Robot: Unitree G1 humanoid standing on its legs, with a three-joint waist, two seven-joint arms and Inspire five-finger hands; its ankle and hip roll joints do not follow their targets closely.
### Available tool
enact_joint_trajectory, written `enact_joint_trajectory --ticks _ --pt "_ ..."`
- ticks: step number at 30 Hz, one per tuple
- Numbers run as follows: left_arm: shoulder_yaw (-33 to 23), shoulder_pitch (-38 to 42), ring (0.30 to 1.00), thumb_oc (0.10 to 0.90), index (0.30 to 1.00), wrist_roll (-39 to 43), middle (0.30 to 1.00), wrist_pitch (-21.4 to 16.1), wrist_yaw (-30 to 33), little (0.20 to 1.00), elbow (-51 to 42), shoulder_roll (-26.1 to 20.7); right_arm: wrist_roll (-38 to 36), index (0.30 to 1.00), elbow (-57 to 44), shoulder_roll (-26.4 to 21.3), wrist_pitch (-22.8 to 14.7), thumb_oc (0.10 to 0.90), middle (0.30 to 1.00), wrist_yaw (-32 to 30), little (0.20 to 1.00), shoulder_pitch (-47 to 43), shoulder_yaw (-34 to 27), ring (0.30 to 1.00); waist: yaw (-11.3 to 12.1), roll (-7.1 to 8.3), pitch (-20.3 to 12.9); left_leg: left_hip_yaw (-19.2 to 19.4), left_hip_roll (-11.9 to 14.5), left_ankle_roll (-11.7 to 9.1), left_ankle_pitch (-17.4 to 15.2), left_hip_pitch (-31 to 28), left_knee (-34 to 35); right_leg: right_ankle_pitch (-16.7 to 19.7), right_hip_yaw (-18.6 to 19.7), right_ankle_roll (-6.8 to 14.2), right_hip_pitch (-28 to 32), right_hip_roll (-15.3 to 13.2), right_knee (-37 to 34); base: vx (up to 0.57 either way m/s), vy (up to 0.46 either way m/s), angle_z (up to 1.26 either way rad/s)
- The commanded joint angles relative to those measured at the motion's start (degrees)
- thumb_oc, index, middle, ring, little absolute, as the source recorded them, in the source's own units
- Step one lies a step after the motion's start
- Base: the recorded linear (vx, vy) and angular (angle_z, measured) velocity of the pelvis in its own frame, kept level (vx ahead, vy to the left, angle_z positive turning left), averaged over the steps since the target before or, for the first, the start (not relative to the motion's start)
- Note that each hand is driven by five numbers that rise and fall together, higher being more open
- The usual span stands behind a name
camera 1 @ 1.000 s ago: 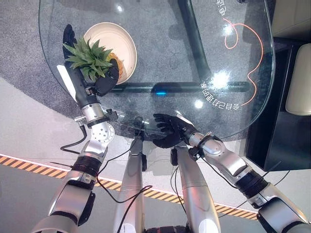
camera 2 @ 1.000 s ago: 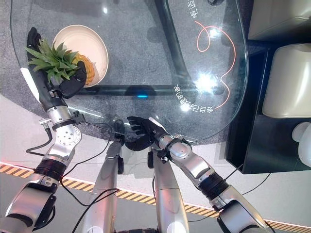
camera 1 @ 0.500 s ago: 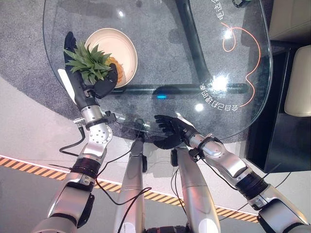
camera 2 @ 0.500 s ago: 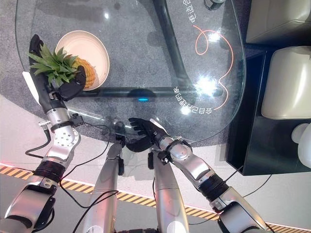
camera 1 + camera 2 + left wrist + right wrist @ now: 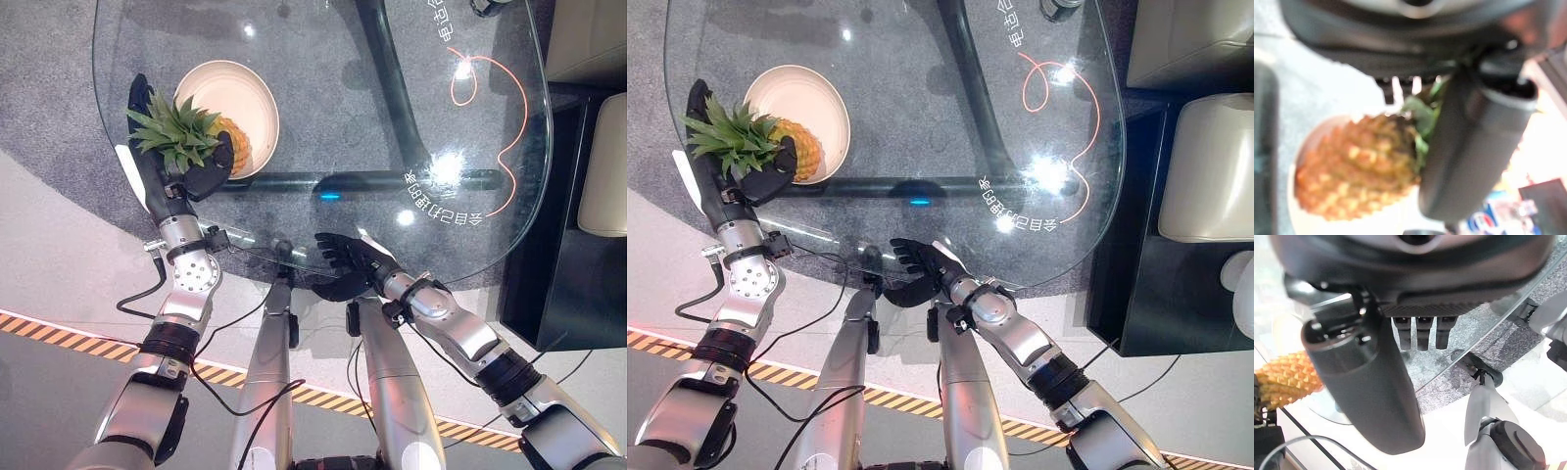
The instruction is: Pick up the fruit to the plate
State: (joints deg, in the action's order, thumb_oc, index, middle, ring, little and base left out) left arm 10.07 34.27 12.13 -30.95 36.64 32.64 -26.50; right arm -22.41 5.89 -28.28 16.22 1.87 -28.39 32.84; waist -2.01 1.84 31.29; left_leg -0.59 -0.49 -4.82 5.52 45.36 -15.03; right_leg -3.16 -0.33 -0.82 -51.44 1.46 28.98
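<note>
The left hand (image 5: 167, 166) is curled round a pineapple (image 5: 789, 149) at the base of its leaf crown, thumb on one side and fingers on the other. The fruit's golden body hangs over the near rim of the plate (image 5: 250, 93) while the green leaves stick out past that rim, back toward the hand. In the left wrist view the pineapple (image 5: 1356, 171) sits just above the pale dish; whether it already touches the dish cannot be told. The step in hand looks like the set-down. To do it well, the hand should carry the fruit a little further in from the plate's rim so the heavy body sits over the middle, lower it until the dish takes the weight, and only then loosen thumb and fingers. Let go too near the rim and the fruit could roll off or tip the shallow dish. The leaves are stiff and may catch on the fingers as they draw back. The right hand (image 5: 343, 262) hovers with fingers spread and holding nothing at the near edge of the glass bench (image 5: 323, 39), well apart from the plate and out of the way. Elsewhere on the bench there is only a small dark round object at the far edge, and an orange line and some lettering printed on the glass, far from the plate, so nothing blocks the path.
</note>
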Motion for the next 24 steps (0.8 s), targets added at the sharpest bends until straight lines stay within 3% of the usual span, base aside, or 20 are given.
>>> enact_joint_trajectory --ticks 1,15,24 --pt "-4.6 -1.7 0.9 0.8 0.9 0.0 0.9 -2.5 0.0 0.9 -3.5 -2.3 0.6 0.9 -7.3 0.4 -3.0 0.8 0.9 0.0 0.9 5.3 -0.4 0.9 -1.5 -2.43 -1.5 -1.0 -3.1 0.6 -2.2 0.3 -4.5 1.8 -1.9 1.9 3.6 0.2 -5.5 0.0 0.0 0.0" --pt "-5.0 -4.4 0.9 0.8 0.9 2.9 0.9 2.6 -8.3 0.9 -5.4 -3.9 1.6 0.9 -8.0 -0.1 -3.7 0.8 0.9 -0.3 0.9 7.7 -1.5 0.9 -1.8 -4.01 -1.5 -0.2 -3.2 0.7 -2.6 -1.7 -4.5 0.9 -1.4 1.4 5.1 -0.2 -4.8 0.0 -0.002 -0.01" --pt "-4.1 -7.5 0.9 0.8 0.9 6.0 0.9 3.3 -11.8 0.9 -5.8 -3.9 2.3 0.9 -8.2 -0.8 -4.2 0.8 0.9 0.1 0.9 9.0 -2.2 0.9 -2.1 -4.69 -1.5 0.4 -3.2 0.8 -2.6 -2.6 -4.2 0.7 -1.2 1.2 5.9 -0.2 -4.8 0.0 0.004 -0.01"
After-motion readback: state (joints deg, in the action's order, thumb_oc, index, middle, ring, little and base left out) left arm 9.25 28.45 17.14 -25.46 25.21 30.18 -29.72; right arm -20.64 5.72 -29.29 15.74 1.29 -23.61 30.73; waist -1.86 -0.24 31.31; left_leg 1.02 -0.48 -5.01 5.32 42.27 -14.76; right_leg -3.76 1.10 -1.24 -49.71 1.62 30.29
